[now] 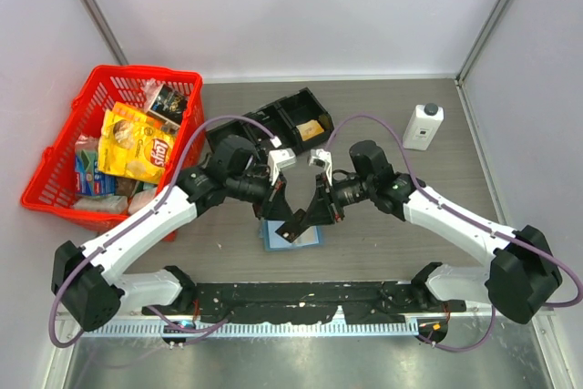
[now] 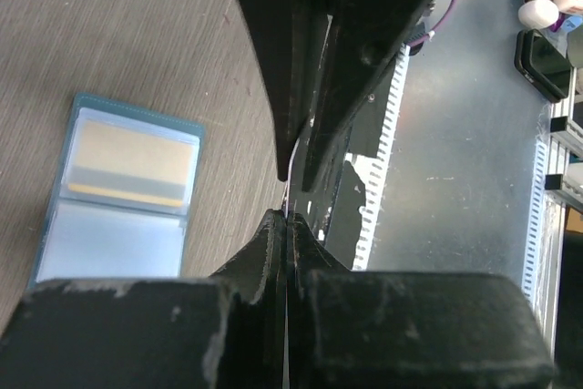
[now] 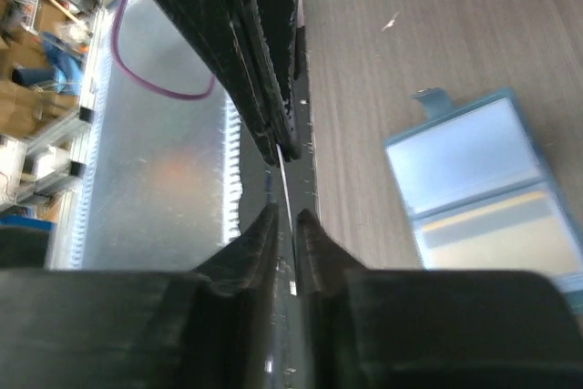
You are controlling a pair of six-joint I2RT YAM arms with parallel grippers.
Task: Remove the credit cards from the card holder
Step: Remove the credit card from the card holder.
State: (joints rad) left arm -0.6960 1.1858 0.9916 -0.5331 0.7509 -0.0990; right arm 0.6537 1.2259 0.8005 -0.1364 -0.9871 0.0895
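Step in hand: extraction, card handover judged; credit card [image 2: 288,193] gripped edge-on by shut jaws of left gripper [image 2: 284,216]; right gripper [image 3: 288,214] jaws narrow, astride card, gap seen; card holder [image 2: 123,193] laid open on desk [image 2: 137,34], striped card [image 2: 132,166] pocketed; next: firm right grip needed, then left release.

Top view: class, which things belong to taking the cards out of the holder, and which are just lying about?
Job: card holder, held credit card, pocketed credit card.
Lying about: red basket, Lay's bag, white bottle, black tray.
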